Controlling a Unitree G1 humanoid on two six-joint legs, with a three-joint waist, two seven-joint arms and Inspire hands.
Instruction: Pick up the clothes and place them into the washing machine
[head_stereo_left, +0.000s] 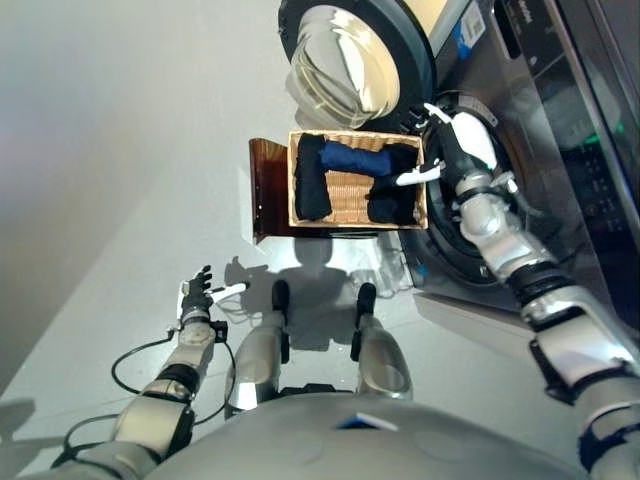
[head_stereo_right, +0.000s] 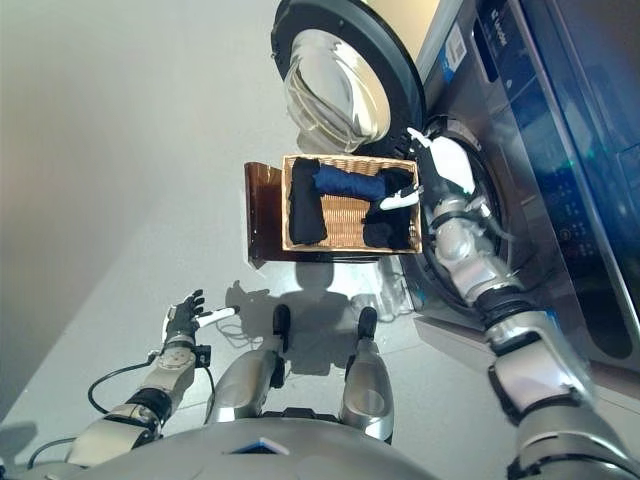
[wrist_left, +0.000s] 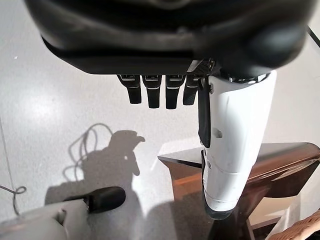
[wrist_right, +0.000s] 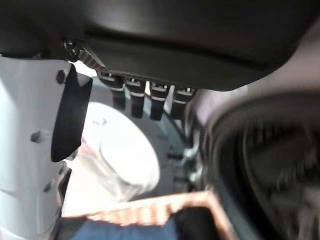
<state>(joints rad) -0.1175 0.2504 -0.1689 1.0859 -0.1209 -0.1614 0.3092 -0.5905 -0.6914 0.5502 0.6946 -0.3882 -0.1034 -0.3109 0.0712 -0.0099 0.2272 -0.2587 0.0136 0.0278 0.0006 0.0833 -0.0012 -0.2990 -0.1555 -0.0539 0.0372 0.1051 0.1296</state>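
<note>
Three dark garments lie in a wicker basket: a black piece along its left side, a blue rolled piece across the far part, and another black piece at its right end. The basket rests on a brown stool that stands on the pale floor, just beside the washing machine. The machine's round door hangs open beyond the basket, its glass bowl facing the camera, and the dark drum opening sits to the basket's right.

The right hand hovers over the basket's right end, between the basket rim and the drum opening. Its fingers are straight and spread, the white-covered thumb sticks out over the black cloth at that end, and nothing is held; its own wrist view shows the short dark fingers extended with the basket edge and blue cloth past them.

The left hand hangs low at the robot's left side, well apart from the basket, over bare floor. Its fingers are straight and relaxed, thumb out, holding nothing; the stool's glossy edge shows past it in its wrist view.
</note>
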